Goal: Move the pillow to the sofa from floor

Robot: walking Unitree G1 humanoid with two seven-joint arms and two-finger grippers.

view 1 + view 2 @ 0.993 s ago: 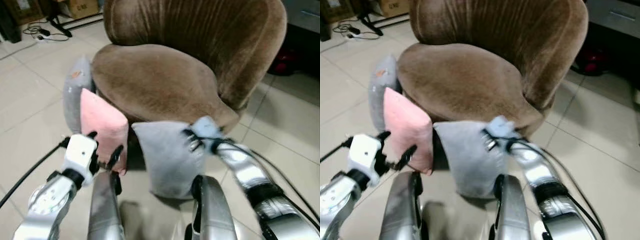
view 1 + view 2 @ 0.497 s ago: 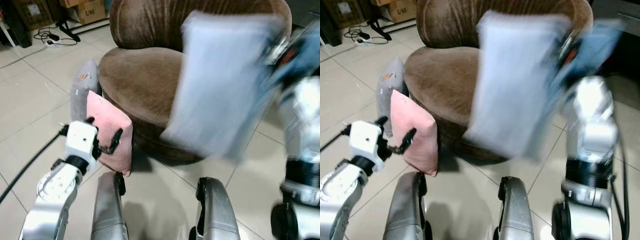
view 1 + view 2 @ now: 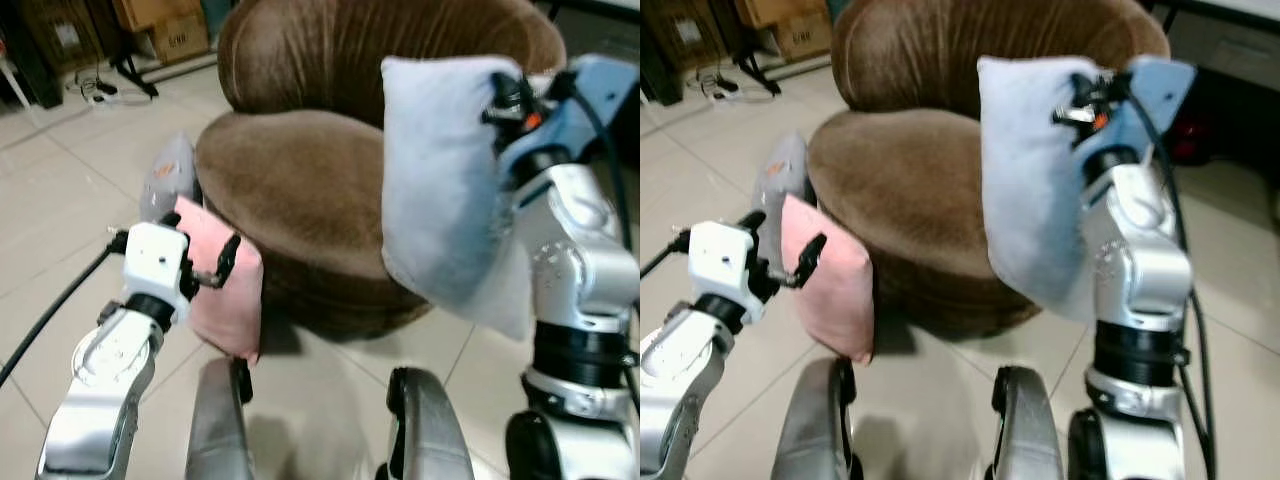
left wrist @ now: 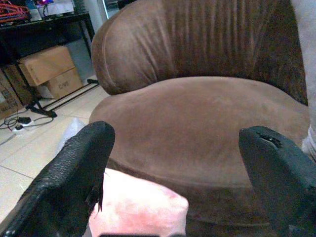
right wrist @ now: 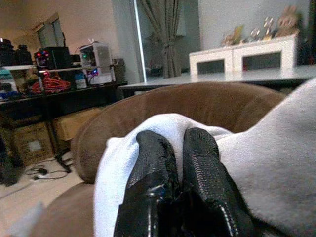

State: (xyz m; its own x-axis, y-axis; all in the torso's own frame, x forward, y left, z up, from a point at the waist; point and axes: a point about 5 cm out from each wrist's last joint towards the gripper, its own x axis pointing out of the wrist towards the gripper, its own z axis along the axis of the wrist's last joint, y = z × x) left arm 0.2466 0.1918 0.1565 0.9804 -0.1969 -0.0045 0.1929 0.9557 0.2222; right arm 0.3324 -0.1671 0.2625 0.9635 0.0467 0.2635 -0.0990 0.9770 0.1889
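Bare brown seat of the sofa at frame centre, open from the front and left. Blocked along the right by the hanging grey pillow, pinched in the right gripper. Lower left edge crowded by a pink pillow and a grey cushion leaning there. Open tiled floor at far left.

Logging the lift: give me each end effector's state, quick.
Left end effector: open, empty, beside the pink pillow.
Right end effector: closed on the grey pillow, held up over the brown sofa.
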